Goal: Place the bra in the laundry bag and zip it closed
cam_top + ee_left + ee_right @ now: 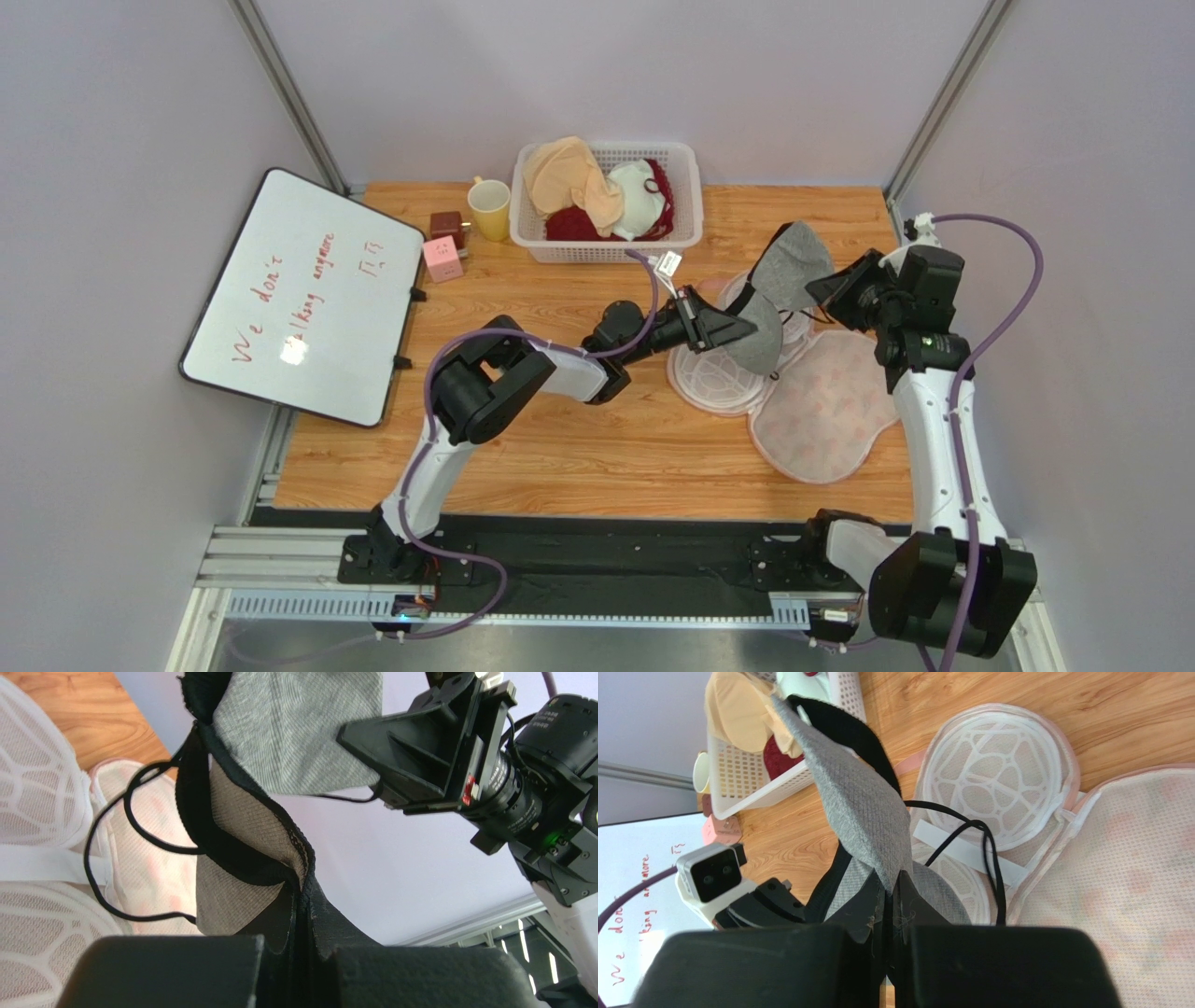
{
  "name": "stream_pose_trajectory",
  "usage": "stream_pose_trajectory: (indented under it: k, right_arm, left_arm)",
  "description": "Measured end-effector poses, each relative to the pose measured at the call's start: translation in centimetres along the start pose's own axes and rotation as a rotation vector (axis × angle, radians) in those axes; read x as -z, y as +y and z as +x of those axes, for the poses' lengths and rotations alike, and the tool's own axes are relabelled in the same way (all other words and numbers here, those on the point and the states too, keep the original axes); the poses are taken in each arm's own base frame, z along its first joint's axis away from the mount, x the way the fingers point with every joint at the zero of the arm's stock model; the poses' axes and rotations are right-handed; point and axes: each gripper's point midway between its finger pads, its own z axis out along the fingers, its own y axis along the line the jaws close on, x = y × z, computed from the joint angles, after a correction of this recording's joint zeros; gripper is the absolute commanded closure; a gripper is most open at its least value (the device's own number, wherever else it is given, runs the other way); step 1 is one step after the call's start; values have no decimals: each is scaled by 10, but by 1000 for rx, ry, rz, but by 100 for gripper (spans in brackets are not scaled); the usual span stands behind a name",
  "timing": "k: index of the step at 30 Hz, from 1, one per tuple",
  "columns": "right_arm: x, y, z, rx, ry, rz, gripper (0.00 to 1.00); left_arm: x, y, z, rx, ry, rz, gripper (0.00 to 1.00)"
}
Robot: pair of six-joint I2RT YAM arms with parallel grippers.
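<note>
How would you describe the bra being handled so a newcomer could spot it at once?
On the right half of the wooden table, above the open cream laundry bag, the left pincer and right pincer hold one garment aloft between them. That is the bra: heather-grey with black straps, unlike the beige bra and the white bra lying in the white basket behind.

The only readable writing is red marker handwriting on the white rectangular dry-erase board with a black rim (302,294), which is at the left edge of the wooden bench (561,434). Its first line reads "We don't". The second line ends in "king anymore"; a glare spot hides its beginning. A few small red marks beside these lines are too small to read.
</note>
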Motion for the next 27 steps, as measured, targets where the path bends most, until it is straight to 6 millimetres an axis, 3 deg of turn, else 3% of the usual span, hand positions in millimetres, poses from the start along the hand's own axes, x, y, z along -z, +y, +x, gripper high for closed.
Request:
stream_pose_trajectory:
  k: [7, 22, 27]
  right_arm:
    - [-24, -21, 2, -32, 47, 22, 100]
    - [-59, -52, 37, -91, 183, 58, 100]
    - [-81, -71, 58, -129, 290, 89, 100]
  left_arm:
    - [1, 28, 12, 26, -9, -60, 100]
    - [24, 88, 31, 74, -8, -246, 100]
    - [28, 100, 35, 89, 2, -292, 99]
